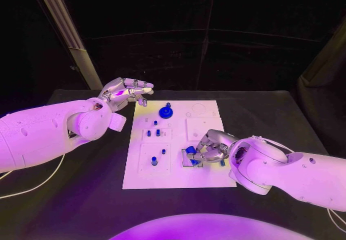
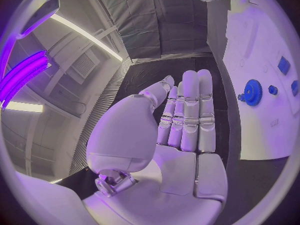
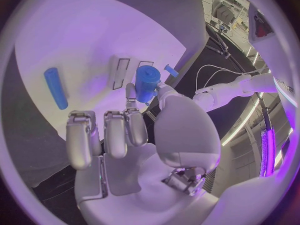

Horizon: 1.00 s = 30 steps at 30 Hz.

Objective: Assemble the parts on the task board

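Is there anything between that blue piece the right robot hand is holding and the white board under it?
Nothing visible. The right robot hand pinches the blue cylinder just above the task board; the nearby slots look open, and the blue rod lies off to one side.

one task board [image 1: 209,177], one blue gear [image 1: 166,111], two hands [image 1: 127,93] [image 1: 209,146]

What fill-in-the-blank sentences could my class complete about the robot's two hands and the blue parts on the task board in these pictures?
1. The blue cylinder is pinched by the robot's ____ hand.
2. The left hand holds ____, its fingers straight.
3. The blue gear lies on the white task ____, near the left hand.
4. The table under the task board is ____ in colour.

Missing words: right; nothing; board; black
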Each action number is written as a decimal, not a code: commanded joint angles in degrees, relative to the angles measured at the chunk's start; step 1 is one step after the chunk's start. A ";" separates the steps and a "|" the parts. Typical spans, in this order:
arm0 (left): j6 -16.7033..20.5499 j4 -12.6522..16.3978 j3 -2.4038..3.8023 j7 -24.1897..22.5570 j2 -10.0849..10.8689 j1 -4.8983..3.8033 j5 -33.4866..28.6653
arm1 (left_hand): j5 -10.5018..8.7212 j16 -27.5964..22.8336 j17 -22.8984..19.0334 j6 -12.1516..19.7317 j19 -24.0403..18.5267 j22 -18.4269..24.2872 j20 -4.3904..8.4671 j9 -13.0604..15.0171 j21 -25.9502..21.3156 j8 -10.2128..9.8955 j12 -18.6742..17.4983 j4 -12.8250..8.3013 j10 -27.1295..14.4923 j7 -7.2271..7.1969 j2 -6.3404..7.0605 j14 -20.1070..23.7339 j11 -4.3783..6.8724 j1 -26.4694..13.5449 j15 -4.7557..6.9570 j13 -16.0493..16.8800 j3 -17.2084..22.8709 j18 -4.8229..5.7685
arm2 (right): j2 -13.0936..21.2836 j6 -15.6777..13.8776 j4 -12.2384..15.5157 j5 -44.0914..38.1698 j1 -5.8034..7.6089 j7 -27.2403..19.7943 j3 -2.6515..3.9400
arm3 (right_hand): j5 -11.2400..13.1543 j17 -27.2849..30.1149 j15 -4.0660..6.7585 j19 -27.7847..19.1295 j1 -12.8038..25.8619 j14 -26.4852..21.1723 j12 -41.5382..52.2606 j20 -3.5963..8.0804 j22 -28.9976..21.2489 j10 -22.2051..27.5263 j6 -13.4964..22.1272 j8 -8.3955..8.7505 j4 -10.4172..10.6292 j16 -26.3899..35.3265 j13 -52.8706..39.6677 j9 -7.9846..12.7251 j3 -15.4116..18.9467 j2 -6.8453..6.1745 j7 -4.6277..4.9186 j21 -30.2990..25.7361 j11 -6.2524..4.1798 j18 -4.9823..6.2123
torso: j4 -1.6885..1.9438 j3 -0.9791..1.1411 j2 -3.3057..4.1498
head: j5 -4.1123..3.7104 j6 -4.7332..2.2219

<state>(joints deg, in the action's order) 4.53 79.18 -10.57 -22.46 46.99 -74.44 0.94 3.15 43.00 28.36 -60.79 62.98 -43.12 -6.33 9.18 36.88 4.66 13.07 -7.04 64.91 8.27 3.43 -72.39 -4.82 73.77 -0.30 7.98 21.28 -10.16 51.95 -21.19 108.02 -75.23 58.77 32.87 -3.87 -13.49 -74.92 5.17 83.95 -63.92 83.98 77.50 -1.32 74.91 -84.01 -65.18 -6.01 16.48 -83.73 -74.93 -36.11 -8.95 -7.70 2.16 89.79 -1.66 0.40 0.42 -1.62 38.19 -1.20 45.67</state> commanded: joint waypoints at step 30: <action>-0.46 0.37 0.05 -0.16 0.05 -0.09 -0.21 | -0.32 -0.25 -0.08 -0.12 0.45 0.11 -0.04 0.08 -0.44 -0.27 0.22 0.00 -0.44 0.36 -0.27 0.21 -0.07 -0.31 -0.03 0.08 -0.48 -0.27 | -2.43 1.23 -1.47 -2.83 0.10 3.92 0.02 | 10.55 0.56 0.34 4.40 4.42 2.70 -4.65 0.50 12.07 0.81 1.23 2.26 0.17 2.44 -0.74 -1.49 10.19 -2.42 0.44 -2.12 -0.01 0.45 | -0.13 0.04 -0.09 | 0.52 0.68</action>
<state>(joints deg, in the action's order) 4.54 79.42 -10.57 -22.40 47.03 -74.46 0.94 3.15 43.00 28.37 -60.79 62.98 -43.08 -6.33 9.18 36.62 4.66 13.07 -7.04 64.91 8.27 3.43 -72.39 -4.82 73.77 -0.30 7.97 21.28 -10.16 49.47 -20.58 106.33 -77.08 58.79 37.35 -3.86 -2.98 -74.43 5.55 83.93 -57.77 83.93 73.18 -0.89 74.91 -83.50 -64.34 -3.96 16.71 -81.67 -74.92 -37.51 1.75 -10.58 2.41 88.00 -1.74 0.41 0.35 -1.61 38.08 -0.72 46.32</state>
